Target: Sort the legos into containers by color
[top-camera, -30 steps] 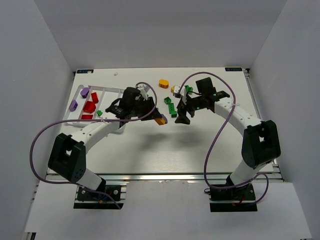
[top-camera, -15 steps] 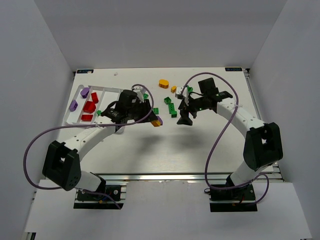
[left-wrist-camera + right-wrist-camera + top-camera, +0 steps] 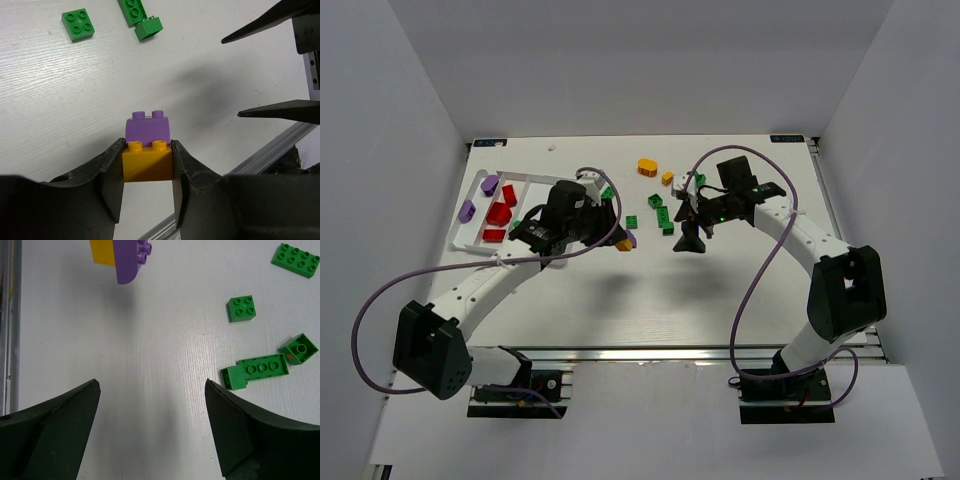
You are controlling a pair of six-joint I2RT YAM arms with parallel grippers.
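Observation:
My left gripper (image 3: 148, 165) is shut on an orange-yellow brick (image 3: 148, 161) with a purple brick (image 3: 148, 129) stuck on its studs. It holds the pair above the table (image 3: 623, 242), right of the white tray (image 3: 532, 180). The pair also shows in the right wrist view (image 3: 129, 260). My right gripper (image 3: 152, 385) is open and empty, hovering over bare table (image 3: 688, 240) near several green bricks (image 3: 242, 308). The tray holds red bricks (image 3: 501, 210) and purple bricks (image 3: 467, 210). My left arm hides part of the tray.
An orange rounded brick (image 3: 647, 166) and a small orange brick (image 3: 667, 178) lie at the back centre. Green bricks (image 3: 665, 220) lie between the two grippers. My right gripper's fingers (image 3: 280, 109) show in the left wrist view.
My left gripper has moved left, towards the tray, with the orange and purple pair in it. The right gripper has hardly moved and stays open.

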